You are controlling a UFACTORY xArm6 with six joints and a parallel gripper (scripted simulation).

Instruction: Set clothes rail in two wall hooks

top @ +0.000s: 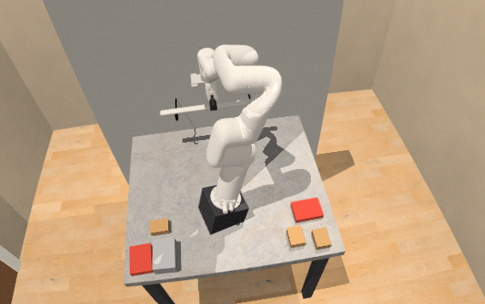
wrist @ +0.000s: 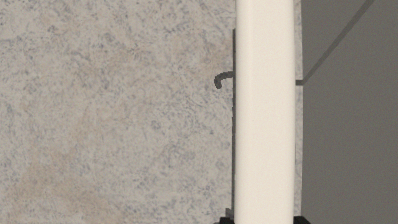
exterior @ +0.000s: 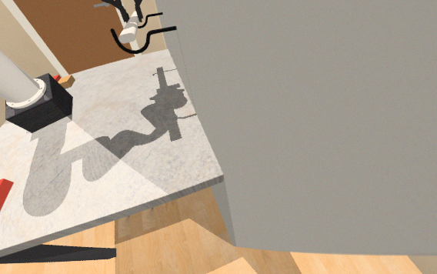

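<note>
The white clothes rail (top: 201, 108) hangs level in front of the grey wall, above the table's far edge. My gripper (top: 212, 103) is shut on it near its middle. A black wall hook (top: 176, 104) shows against the rail's left part. In the exterior view the rail's end (exterior: 128, 31) sits over the curve of the near black hook (exterior: 135, 42), with the far hook (exterior: 148, 19) behind; I cannot tell whether it touches them. In the wrist view the rail (wrist: 264, 112) runs down the frame, with my fingertips at the bottom edge.
The grey wall panel (top: 171, 55) stands right behind the rail. On the table's front part lie a red and grey block pair (top: 153, 256), a red block (top: 306, 209) and three tan blocks (top: 307, 236). The arm's black base (top: 223, 209) stands mid-table.
</note>
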